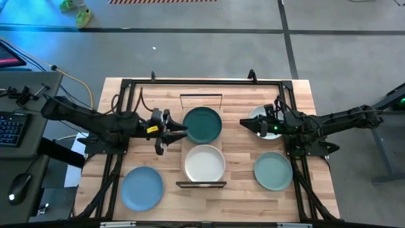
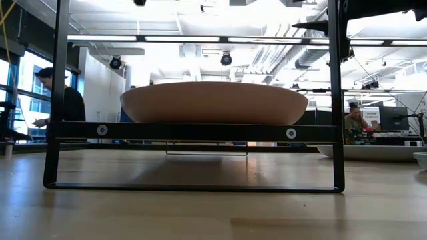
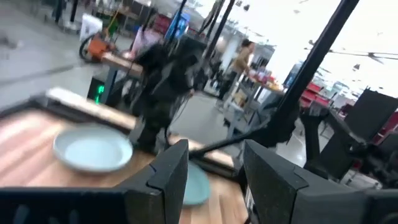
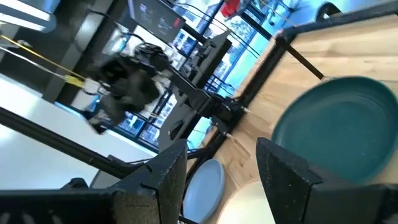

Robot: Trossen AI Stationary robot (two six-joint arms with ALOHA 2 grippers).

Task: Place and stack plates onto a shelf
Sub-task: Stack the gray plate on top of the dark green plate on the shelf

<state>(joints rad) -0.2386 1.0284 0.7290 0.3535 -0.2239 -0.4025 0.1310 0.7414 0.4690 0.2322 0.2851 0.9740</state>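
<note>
Plates, rigid, smooth, breakable, likely best pinched at the rim: dark teal plate [image 1: 202,124] lies on the shelf [image 1: 202,183] between both open, empty jaws, nearer left gripper [image 1: 179,130]; right gripper [image 1: 248,125] opposite.

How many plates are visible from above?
5: teal and whitish on the shelf, blue near left arm, green near right arm, white under right gripper. Others may hide.
</note>
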